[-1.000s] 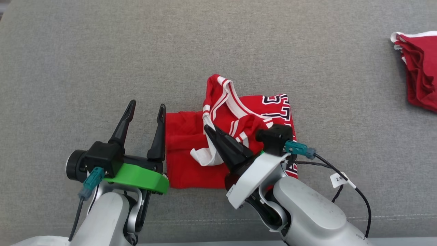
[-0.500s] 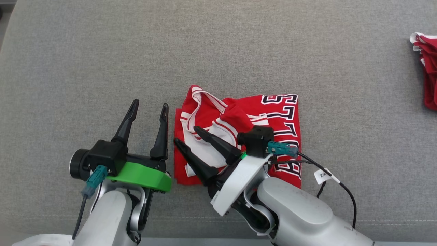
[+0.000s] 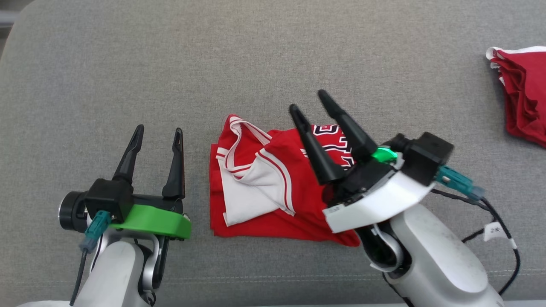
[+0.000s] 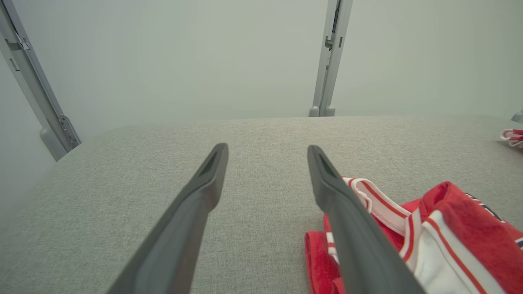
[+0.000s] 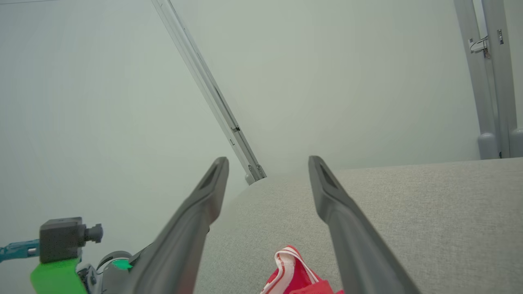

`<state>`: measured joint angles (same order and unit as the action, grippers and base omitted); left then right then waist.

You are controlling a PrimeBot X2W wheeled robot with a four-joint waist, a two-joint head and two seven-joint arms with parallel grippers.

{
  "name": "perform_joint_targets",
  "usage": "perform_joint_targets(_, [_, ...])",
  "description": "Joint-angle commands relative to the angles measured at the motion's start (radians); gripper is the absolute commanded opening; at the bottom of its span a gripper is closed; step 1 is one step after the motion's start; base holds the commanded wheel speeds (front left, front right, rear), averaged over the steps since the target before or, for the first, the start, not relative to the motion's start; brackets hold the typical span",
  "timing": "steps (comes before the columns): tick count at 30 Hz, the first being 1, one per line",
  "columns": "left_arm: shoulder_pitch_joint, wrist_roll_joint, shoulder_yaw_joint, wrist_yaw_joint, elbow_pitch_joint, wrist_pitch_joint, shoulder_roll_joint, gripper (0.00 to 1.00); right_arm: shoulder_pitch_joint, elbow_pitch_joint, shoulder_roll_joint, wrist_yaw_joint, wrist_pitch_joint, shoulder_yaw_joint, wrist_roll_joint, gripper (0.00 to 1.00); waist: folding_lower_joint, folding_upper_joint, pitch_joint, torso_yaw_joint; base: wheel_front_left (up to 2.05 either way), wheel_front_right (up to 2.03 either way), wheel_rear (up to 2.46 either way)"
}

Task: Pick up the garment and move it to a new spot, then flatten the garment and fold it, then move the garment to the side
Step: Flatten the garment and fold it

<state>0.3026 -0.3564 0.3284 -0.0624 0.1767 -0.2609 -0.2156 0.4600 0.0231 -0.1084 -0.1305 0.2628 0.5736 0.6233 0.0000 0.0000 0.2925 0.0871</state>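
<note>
The garment (image 3: pixel 264 187), a red jersey with white trim and dark lettering, lies folded on the grey cushion (image 3: pixel 256 55). A white-lined flap is turned over its left half. My right gripper (image 3: pixel 307 100) hovers open above the garment's right part, fingers pointing up and left, nothing between them. My left gripper (image 3: pixel 157 130) stands open just left of the garment, apart from it. In the left wrist view the garment (image 4: pixel 429 232) lies beside the right finger (image 4: pixel 347 220). In the right wrist view a corner of the garment (image 5: pixel 294 269) shows low between the open fingers (image 5: pixel 192 228).
A second red garment with white trim (image 3: pixel 522 94) lies at the cushion's far right edge. A black cable with a white tag (image 3: pixel 497 230) hangs from my right wrist. Metal posts (image 4: pixel 329 57) rise behind the cushion against a pale wall.
My right gripper opened, let go of the garment's flap, then lifted and swung right. The flap dropped flat onto the garment. The left gripper stayed open; the camera shifted slightly.
</note>
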Motion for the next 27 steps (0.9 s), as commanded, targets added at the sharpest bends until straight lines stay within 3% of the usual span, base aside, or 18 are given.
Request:
perform_joint_targets(1, [-0.014,0.011,-0.008,-0.012,-0.003,-0.004,-0.013,1.0,-0.037,-0.02,-0.013,0.0,0.003,-0.045,-0.032,1.0,0.0,0.0,-0.02,-0.013,0.0,0.0,0.0])
perform_joint_targets(7, [-0.05,0.022,-0.029,-0.022,-0.012,-0.004,-0.037,1.0,-0.154,-0.041,-0.03,0.0,0.003,-0.275,-0.185,1.0,0.0,0.0,-0.065,-0.031,0.0,0.0,0.0])
perform_joint_targets(13, [-0.094,0.033,-0.023,-0.03,-0.022,-0.003,-0.052,1.0,-0.264,-0.021,-0.039,0.0,0.003,-0.43,-0.289,1.0,0.0,0.0,-0.117,-0.048,0.0,0.0,0.0])
perform_joint_targets(18, [-0.133,0.034,-0.017,-0.041,-0.033,0.003,-0.062,1.0,-0.329,0.017,-0.045,0.0,0.003,-0.48,-0.337,1.0,0.0,0.0,-0.158,-0.067,0.0,0.0,0.0])
perform_joint_targets(27, [-0.188,0.023,-0.005,-0.052,-0.037,0.01,-0.062,1.0,-0.387,0.089,-0.046,0.0,-0.003,-0.479,-0.35,1.0,0.0,0.0,-0.22,-0.087,0.0,0.0,0.0])
